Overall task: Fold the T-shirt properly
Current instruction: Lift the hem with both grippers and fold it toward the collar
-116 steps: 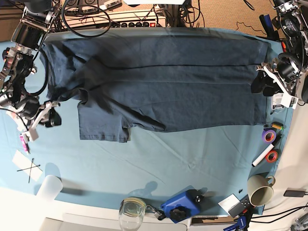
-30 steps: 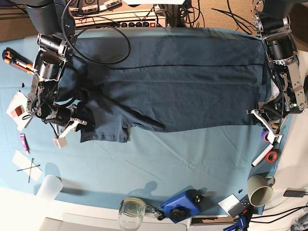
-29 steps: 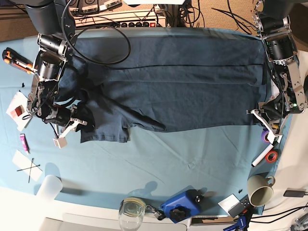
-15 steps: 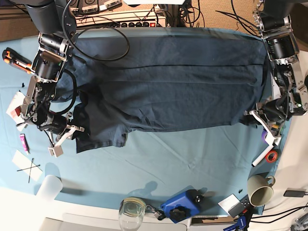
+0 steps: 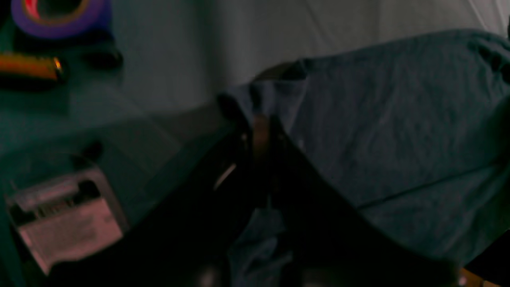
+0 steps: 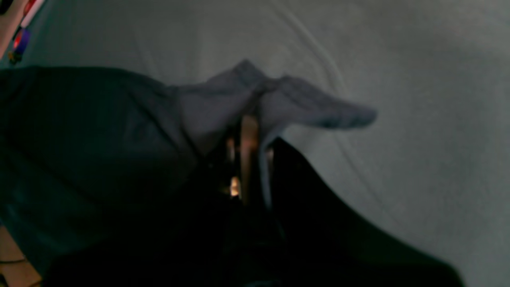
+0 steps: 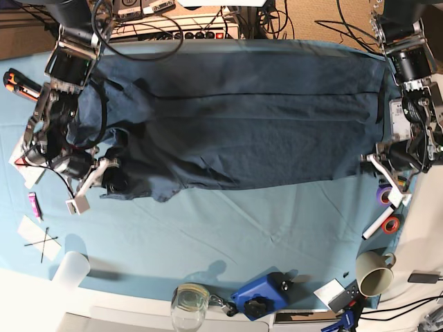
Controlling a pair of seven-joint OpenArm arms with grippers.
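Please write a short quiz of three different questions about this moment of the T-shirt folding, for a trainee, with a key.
1. True or false: both hands are shut on the T-shirt.
2. Which hand grips the cloth nearest the purple tape? A) left hand B) right hand
3. Fill in: the T-shirt lies on a teal ____.

Key: 1 true; 2 A; 3 tablecloth.
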